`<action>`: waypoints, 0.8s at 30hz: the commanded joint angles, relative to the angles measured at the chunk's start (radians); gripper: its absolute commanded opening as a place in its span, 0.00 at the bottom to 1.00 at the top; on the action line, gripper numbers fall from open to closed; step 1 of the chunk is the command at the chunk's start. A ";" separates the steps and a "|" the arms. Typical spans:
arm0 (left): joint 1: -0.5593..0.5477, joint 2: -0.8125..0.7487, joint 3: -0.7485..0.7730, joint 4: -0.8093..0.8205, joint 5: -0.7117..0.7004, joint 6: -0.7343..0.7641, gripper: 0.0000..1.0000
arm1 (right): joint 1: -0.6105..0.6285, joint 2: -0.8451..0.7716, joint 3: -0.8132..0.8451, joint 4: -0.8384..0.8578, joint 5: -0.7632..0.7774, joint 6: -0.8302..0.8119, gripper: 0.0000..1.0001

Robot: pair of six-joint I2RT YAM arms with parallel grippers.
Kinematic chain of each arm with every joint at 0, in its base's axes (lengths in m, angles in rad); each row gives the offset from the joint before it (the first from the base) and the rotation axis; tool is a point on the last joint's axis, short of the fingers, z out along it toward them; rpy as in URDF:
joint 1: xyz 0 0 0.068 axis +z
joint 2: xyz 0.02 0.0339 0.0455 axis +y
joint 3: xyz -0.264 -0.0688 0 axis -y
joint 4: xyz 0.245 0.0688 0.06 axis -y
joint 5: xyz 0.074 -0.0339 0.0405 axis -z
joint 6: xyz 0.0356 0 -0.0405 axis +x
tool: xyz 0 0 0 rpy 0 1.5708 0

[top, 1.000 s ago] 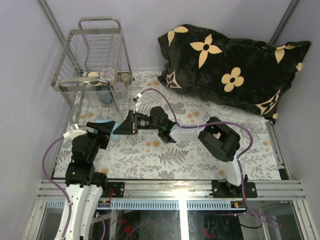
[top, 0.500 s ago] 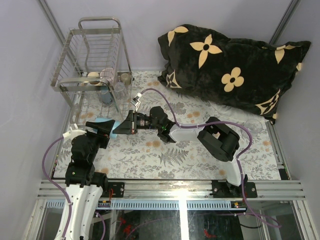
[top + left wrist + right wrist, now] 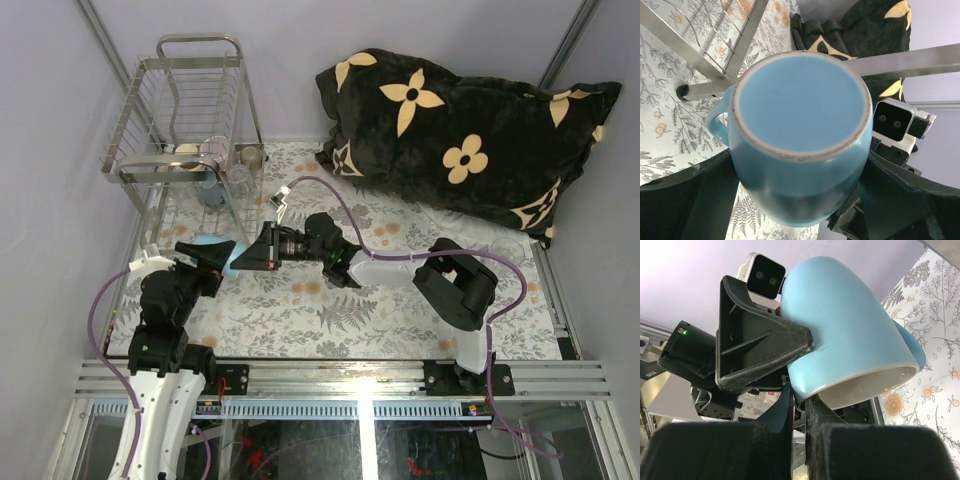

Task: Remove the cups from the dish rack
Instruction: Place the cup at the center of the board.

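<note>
Left gripper [image 3: 800,200] hugs the light blue mug [image 3: 800,100] around its fat middle, one finger on each side. Right gripper [image 3: 800,415] has its two fingers squeezed close together, and they look pinched on the mug's rim. So both arms hold the same mug at once. The mug is out of the dish rack [image 3: 150,170]. It hangs on its side in the air over the table [image 3: 400,320], near the rack's front corner, between the two arms.

I think this step is a pass: the mug goes from the left arm to the right arm. Next, the left fingers should let go and back away slowly. The right arm has only a thin pinch on the rim, so it must hold tight. Then it can set the mug down on the table.

The left wrist view shows the mug's flat bottom and its handle, with the rack's leg behind. It cannot show the pinch. The right wrist view shows the cream inside and the rim going down between the right fingers. Only the top view shows the rack's other cups, like the pale pink mug [image 3: 213,148] and the cream cup [image 3: 187,153].
</note>
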 commanded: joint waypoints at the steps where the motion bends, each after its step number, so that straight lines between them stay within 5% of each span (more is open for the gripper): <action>1: 0.002 0.006 0.046 0.026 0.016 0.108 0.77 | -0.001 -0.106 -0.008 -0.054 -0.022 -0.047 0.00; 7: 0.002 0.013 0.075 0.001 0.038 0.145 0.84 | -0.009 -0.181 -0.043 -0.168 -0.011 -0.100 0.00; 9: 0.002 0.013 0.079 -0.006 0.043 0.152 0.94 | -0.015 -0.201 -0.055 -0.194 0.000 -0.112 0.00; 24: 0.002 0.024 0.113 -0.044 0.119 0.229 0.97 | -0.086 -0.321 -0.186 -0.279 0.055 -0.149 0.00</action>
